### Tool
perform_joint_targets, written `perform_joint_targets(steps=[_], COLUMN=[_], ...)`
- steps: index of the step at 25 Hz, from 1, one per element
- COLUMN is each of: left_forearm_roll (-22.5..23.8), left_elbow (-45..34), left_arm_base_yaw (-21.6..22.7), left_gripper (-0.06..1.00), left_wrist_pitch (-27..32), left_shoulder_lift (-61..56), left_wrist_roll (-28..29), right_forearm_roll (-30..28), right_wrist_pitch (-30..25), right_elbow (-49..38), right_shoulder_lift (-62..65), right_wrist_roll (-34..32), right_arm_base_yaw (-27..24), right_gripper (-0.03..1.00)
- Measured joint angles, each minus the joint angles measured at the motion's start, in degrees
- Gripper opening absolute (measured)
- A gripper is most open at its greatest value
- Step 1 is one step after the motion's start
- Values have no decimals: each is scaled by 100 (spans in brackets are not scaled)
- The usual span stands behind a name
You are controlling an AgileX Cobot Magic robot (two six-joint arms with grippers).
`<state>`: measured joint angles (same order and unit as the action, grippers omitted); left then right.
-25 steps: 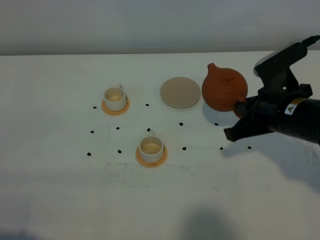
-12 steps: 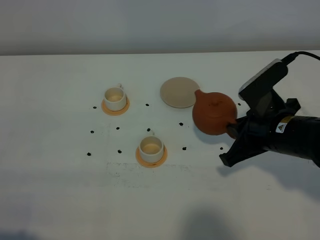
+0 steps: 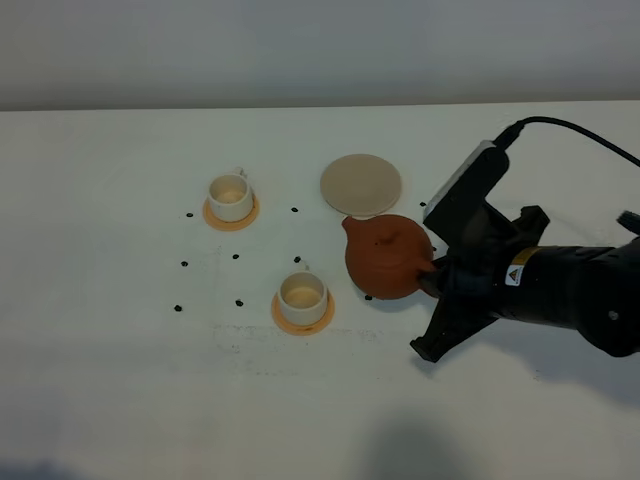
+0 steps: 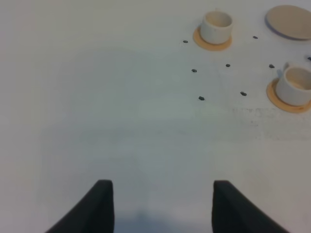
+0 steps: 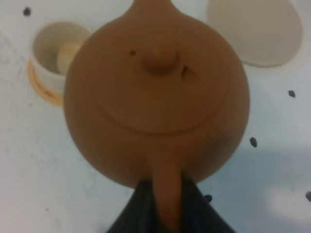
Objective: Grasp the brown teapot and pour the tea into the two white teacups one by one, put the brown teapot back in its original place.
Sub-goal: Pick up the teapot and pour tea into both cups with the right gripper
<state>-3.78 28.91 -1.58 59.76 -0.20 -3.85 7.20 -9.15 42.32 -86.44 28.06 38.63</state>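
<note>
Between the beige coaster (image 3: 361, 185) and the nearer teacup (image 3: 302, 294), your right gripper (image 3: 432, 277) holds the brown teapot (image 3: 388, 257) by its loop handle, jaws clamped on either side of it. Its spout faces away from the gripper, lid knob up. The farther teacup (image 3: 229, 196) sits on its saucer, well apart. Your left gripper (image 4: 158, 204) hangs over bare table (image 4: 97, 121), jaws spread wide, holding nothing.
</note>
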Motion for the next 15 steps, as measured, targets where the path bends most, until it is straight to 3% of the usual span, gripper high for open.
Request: perform_joint_targets(steps=[15], left_forearm_roll=[0], left_elbow=[0], left_arm_base_yaw=[0], left_gripper=[47], left_wrist_pitch=[0], left_shoulder_lift=[0], left_wrist_roll=[0], right_forearm_roll=[-1671], right_wrist_pitch=[281], right_elbow=[60], right_shoulder_lift=[-419], right_wrist_roll=[-5], right_arm_base_yaw=[223], right_gripper=[8])
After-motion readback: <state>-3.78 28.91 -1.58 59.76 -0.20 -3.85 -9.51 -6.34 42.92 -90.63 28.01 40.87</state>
